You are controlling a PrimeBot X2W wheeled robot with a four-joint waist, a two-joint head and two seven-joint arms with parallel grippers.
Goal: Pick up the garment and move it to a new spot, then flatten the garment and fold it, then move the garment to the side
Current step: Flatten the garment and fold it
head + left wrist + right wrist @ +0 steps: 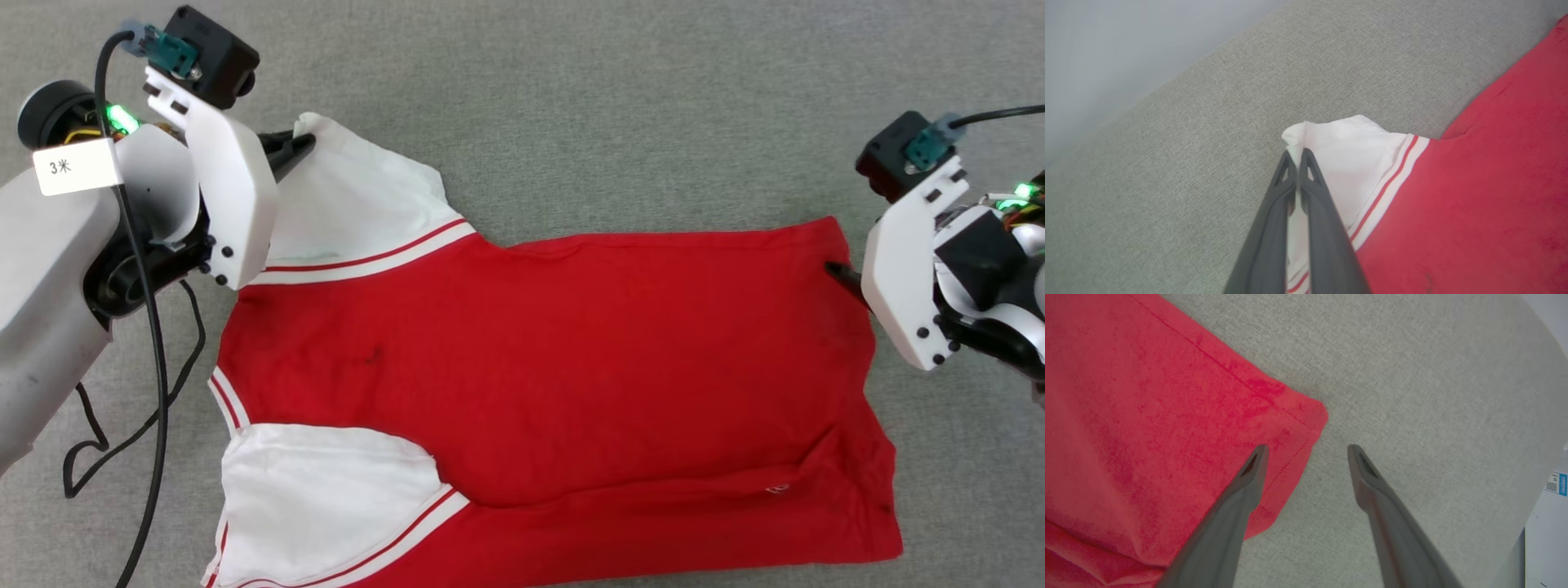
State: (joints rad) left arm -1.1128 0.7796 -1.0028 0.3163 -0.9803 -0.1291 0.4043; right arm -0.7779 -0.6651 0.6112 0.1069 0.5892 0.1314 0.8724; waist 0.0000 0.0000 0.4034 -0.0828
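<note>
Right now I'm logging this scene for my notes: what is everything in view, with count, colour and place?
garment: one, red with white sleeves and striped trim, spread out on the surface.
surface: one, grey woven cloth, beneath the garment.
cables: several, black, left of the garment and at the right hand.
label: one, white, on the left forearm.
left hand: one, dark fingers, shut on the far sleeve's tip.
right hand: one, dark fingers, open at the far hem corner.
</note>
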